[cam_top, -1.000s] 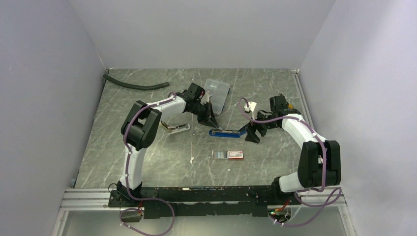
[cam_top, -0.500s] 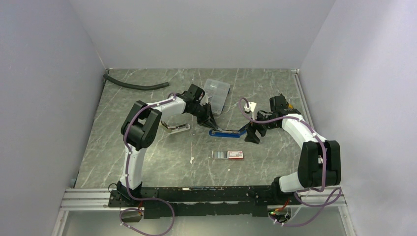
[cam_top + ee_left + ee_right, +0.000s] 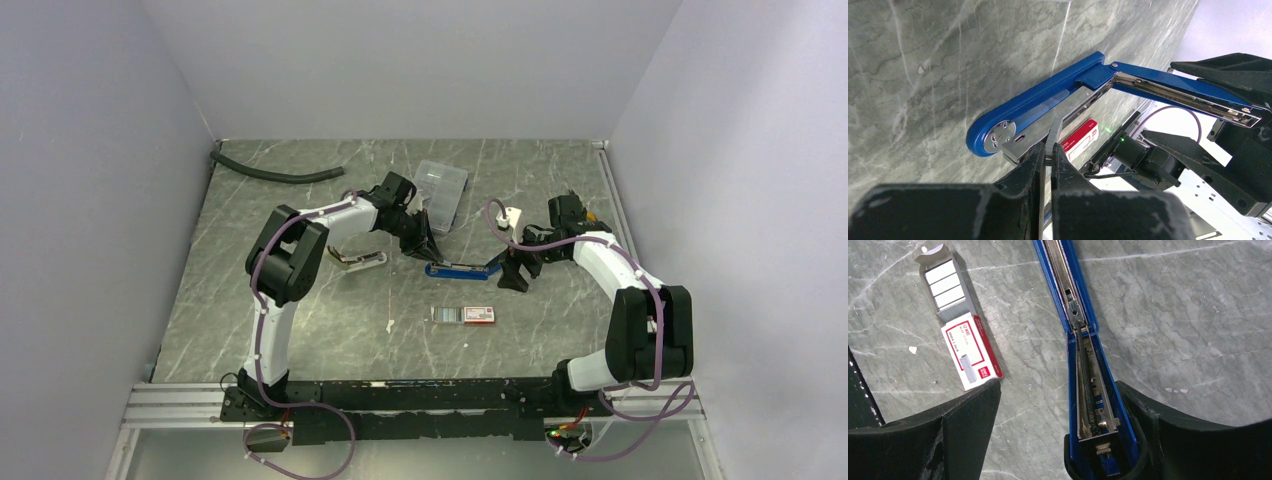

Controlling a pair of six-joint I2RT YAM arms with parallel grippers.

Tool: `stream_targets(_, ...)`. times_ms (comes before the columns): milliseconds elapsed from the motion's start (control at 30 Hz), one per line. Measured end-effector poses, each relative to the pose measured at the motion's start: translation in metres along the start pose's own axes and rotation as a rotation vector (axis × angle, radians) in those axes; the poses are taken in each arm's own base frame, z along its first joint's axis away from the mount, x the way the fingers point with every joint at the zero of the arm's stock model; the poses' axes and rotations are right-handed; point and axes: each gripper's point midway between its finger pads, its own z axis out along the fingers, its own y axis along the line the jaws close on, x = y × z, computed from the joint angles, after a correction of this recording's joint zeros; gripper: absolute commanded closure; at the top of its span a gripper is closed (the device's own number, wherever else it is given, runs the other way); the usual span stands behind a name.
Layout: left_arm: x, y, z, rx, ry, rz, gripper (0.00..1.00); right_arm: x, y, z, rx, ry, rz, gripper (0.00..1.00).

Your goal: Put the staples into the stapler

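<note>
The blue stapler [image 3: 460,268] is laid open near the middle of the bench [image 3: 300,320], between the two arms. Its lower part with the metal channel is rested flat on the bench, and its cover [image 3: 1173,81] is raised at an angle toward the right arm. The left fingers [image 3: 1068,175] are held almost fully together, and a thin silvery strip [image 3: 1052,137] is pinched between their tips, just at the front end of the channel. It looks like a strip of staples, but this cannot be told for certain. The right fingers [image 3: 963,420] are spread wide apart. The free end of the cover, where a spring [image 3: 1089,385] is seen inside, is placed between them, close to one finger and well apart from the other, and it is not clamped. More staples [image 3: 945,282] are seen in a dark grey tray [image 3: 950,315], which is drawn partly out of a small white box [image 3: 970,352] with a red end. This box is laid on the bench just nearer to the arm bases than the stapler. A clear case [image 3: 442,188] is seen beyond the left fingers, and a black hose [image 3: 275,175] is laid near the far left corner.
</note>
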Motion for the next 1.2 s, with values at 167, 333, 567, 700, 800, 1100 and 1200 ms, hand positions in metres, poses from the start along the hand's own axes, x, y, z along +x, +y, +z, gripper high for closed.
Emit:
stream_targets(167,-0.0002,-0.0013,-0.0009,0.002,-0.002,0.002,0.97,0.0000,0.0000,0.0000,0.000,0.000,0.000,0.14)
stream_targets(333,-0.0002,-0.0045,-0.0031,0.008,-0.004,0.003,0.97,0.0000,0.0000,0.0000,0.000,0.000,0.000,0.14)
stream_targets(567,-0.0004,-0.0083,-0.0058,0.016,-0.008,0.009,0.97,0.0000,0.0000,0.0000,0.000,0.000,0.000,0.15)
stream_targets(700,-0.0005,-0.0090,-0.0062,0.017,-0.009,0.008,0.97,0.0001,0.0000,0.0000,0.000,0.000,0.000,0.15)
stream_targets(800,-0.0004,-0.0090,-0.0062,0.017,-0.009,0.007,0.97,0.0001,0.0000,0.0000,0.000,0.000,0.000,0.14)
stream_targets(1100,-0.0004,-0.0093,-0.0062,0.017,-0.009,0.000,0.97,0.0008,0.0005,0.0003,-0.002,0.002,0.003,0.14)
stream_targets(1200,-0.0004,-0.0093,-0.0062,0.017,-0.009,0.000,0.97,0.0008,0.0005,0.0003,-0.003,0.003,0.003,0.14)
